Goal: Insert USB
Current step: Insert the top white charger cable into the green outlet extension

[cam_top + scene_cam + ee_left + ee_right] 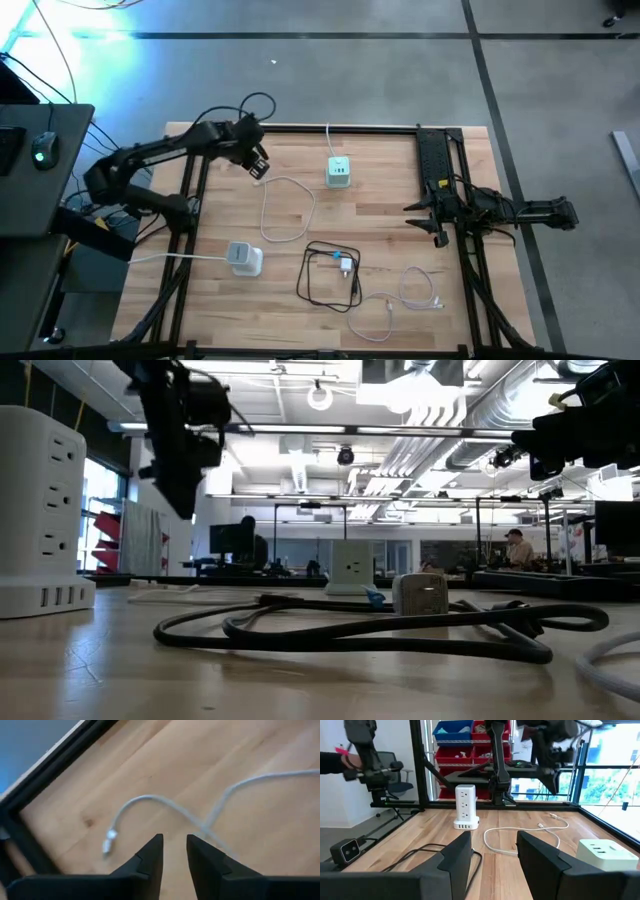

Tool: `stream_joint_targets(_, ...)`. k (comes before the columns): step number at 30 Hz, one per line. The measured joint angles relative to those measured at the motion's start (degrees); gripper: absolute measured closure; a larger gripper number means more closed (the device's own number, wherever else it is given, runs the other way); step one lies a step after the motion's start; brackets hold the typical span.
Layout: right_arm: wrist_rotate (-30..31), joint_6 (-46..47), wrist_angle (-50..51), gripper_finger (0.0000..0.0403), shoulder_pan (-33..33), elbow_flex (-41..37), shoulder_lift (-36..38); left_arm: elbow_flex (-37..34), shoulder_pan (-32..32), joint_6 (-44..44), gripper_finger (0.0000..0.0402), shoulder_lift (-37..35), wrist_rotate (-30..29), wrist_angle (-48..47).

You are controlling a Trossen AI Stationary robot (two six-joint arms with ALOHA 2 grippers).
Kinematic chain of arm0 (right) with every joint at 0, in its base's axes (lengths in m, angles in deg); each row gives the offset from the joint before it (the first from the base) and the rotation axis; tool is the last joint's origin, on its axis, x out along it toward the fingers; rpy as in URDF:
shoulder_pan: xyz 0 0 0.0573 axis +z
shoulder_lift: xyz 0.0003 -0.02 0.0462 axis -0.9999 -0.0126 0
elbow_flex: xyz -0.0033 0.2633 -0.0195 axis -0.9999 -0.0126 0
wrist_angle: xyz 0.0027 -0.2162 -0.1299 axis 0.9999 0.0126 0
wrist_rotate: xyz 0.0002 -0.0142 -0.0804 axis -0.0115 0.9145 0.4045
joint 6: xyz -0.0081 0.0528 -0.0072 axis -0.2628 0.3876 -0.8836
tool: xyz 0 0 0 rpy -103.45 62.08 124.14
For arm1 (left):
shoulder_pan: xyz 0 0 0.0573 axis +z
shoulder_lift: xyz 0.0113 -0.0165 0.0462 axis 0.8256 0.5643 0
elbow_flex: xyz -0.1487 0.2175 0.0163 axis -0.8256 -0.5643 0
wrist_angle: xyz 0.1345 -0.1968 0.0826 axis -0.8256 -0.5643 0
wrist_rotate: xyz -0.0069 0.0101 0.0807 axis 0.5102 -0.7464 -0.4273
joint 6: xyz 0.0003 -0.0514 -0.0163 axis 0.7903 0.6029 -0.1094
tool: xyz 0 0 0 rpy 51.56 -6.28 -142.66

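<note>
White cable plug [109,840] lies just ahead of the left pincer [174,851], slightly open and empty, not yet lined up for grabbing. Right pincer [493,851] waits, open, empty.

This was a robotics lab or industrial workshop. Beyond the pale wooden plank surface [380,200] ran exposed silver ceiling ducts [440,420] and round hanging lamps [320,398]. Red and blue plastic parts bins [465,740] filled a rack, further black-framed workbenches [560,575] stood far back, and the floor was polished grey concrete [540,70].
</note>
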Motion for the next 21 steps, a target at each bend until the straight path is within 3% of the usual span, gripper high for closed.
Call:
stream_joint_targets(6, 0.01, 0.01, 0.00, 0.0258, 0.01, 0.00, 0.00, 0.00, 5.85, -1.22, 0.0301, 8.08, 3.42, -1.08)
stream_joint_targets(14, 0.00, 0.01, 0.00, 0.0258, 0.02, 0.01, 0.00, 0.00, 10.24, -5.76, 0.0255, 17.21, -8.74, -4.85)
stream_joint_targets(21, 0.01, 0.01, 0.00, 0.0258, 0.00, -0.01, 0.00, 0.04, 12.53, -8.73, 0.0245, 23.17, -9.24, -4.67)
